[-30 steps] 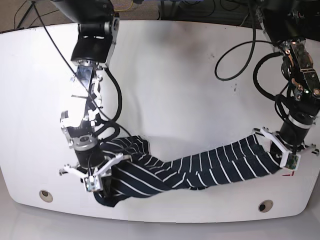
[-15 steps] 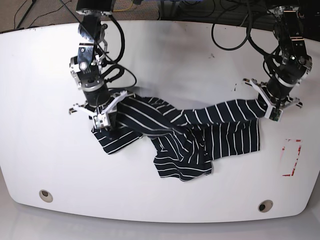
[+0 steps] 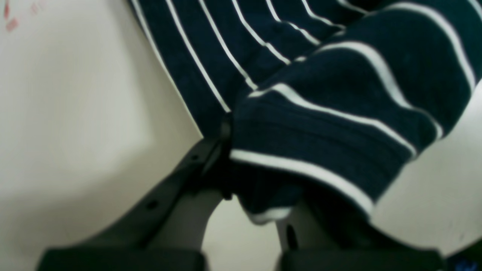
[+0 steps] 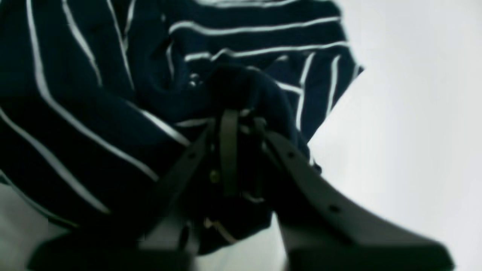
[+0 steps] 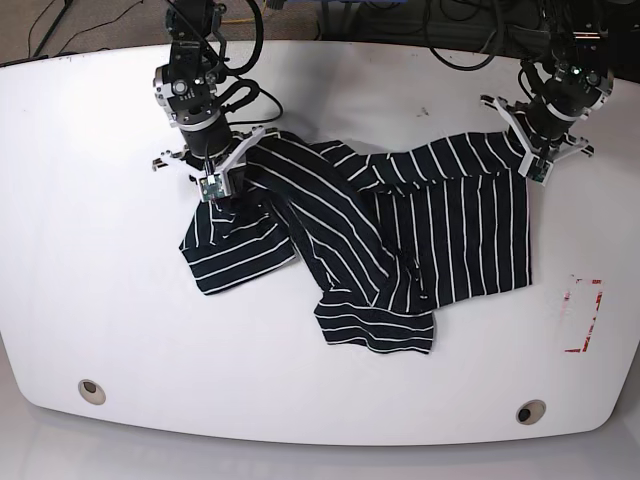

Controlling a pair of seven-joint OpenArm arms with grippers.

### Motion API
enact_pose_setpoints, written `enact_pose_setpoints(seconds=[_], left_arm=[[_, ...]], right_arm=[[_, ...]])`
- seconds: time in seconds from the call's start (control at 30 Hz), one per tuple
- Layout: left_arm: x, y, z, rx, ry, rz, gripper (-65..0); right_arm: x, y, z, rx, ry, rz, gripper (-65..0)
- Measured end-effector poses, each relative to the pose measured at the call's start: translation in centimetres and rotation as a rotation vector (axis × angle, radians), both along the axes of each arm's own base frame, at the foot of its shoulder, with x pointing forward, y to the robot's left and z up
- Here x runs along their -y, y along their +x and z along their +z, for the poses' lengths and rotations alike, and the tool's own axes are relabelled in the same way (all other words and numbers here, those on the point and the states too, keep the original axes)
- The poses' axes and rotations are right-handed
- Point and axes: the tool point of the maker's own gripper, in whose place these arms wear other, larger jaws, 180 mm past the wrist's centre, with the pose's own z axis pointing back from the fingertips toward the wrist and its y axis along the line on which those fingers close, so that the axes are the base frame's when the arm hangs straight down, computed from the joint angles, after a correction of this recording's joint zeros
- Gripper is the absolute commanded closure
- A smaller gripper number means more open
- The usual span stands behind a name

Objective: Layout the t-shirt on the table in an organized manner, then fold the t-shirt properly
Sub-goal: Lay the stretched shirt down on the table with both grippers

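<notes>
The dark navy t-shirt (image 5: 420, 230) with thin white stripes lies crumpled across the far middle of the white table (image 5: 100, 300). One part is folded down at the left and a flap hangs toward the front. My left gripper (image 5: 528, 162) is at the shirt's far right corner. In the left wrist view it (image 3: 256, 165) is shut on a bunched hem of the t-shirt (image 3: 320, 113). My right gripper (image 5: 215, 190) is at the shirt's far left part. In the right wrist view it (image 4: 243, 124) has its jaws close together, with the dark t-shirt (image 4: 94, 113) bunched between them.
A red-marked rectangle (image 5: 585, 315) sits near the table's right edge. Two round metal-ringed holes (image 5: 91, 390) (image 5: 531, 411) lie along the front edge. Black cables (image 5: 470, 40) hang over the far edge behind both arms.
Both arms have moved from the table's front to its far side, dragging the t-shirt along. The shirt has gone from a stretched rope to a wider spread.
</notes>
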Motion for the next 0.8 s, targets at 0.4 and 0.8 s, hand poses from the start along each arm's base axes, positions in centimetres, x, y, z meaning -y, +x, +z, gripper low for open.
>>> enact_pose_setpoints(seconds=[0.4,0.8], left_arm=[[-0.3,-1.4,-0.8,-0.036,0.007,0.007,0.0],[-0.2,-1.7,-0.9,-0.045,0.005,0.009,0.0]], right_arm=[[-0.4,-2.4,-1.3,-0.052,0.038,-0.076,-65.0],[-0.6,-3.2,1.5,0.009,0.044,-0.088,-65.0]])
